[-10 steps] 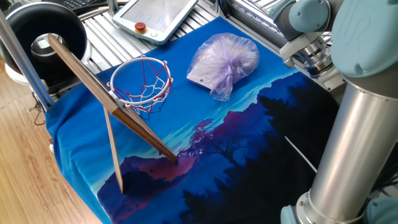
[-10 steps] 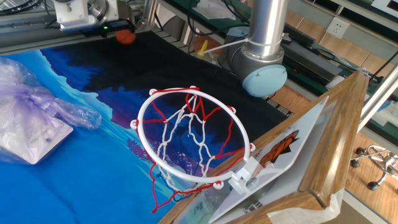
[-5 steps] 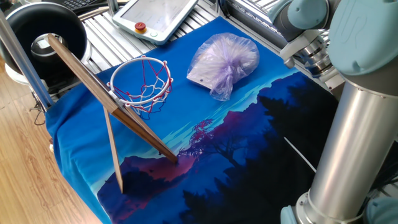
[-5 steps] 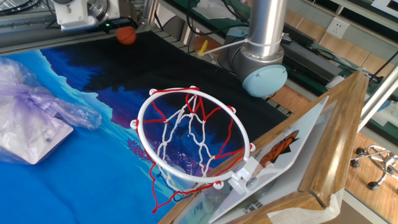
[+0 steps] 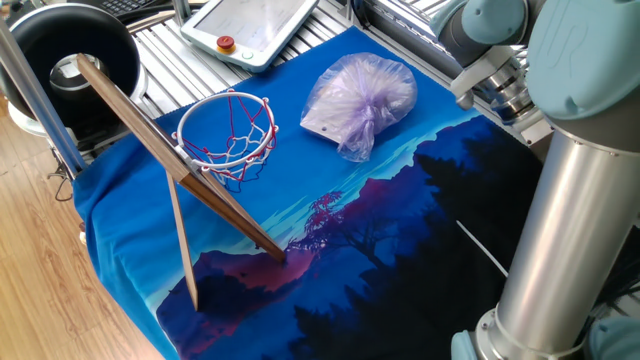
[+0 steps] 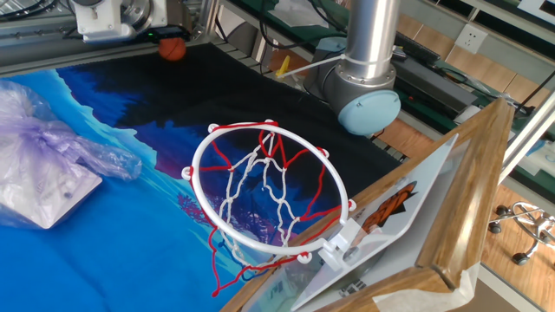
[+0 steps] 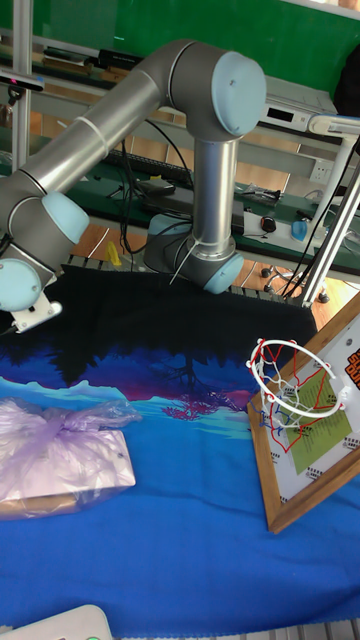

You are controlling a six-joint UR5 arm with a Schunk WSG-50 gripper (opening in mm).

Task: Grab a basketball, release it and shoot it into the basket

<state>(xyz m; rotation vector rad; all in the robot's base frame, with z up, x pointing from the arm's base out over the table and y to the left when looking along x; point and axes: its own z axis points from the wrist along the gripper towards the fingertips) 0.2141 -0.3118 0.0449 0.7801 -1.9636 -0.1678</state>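
Basketball: the small orange ball (image 6: 172, 49) sits at the far dark edge of the cloth in the other fixed view, just under my wrist housing and right at the metal frame; whether it rests on the cloth or is lifted, I cannot tell.
Gripper: my fingers do not show clearly in any view, so I cannot tell if they are apart, together or clamped on the ball; only the grey wrist block (image 6: 108, 17) above the ball is visible.
Arm pose: my upper arm (image 7: 215, 205) stands upright at the back edge of the table; from the elbow cap at its top my forearm slopes down and away to the side, ending in pale blue joints (image 7: 22, 283) low over the cloth's corner.
Basket: the hoop (image 6: 267, 192) with white rim and white-and-red net hangs from a tilted wooden backboard (image 6: 451, 199), well apart from the ball, across the cloth.
Cloth: a blue and black printed sheet (image 5: 330, 240) covers the table.
Bag: a lilac plastic bag (image 5: 360, 98) lies on the cloth between the hoop and my wrist.
Nearby: a black round tub (image 5: 70, 50) sits behind the backboard, and a tablet with a red button (image 5: 255, 28) lies beyond the hoop.
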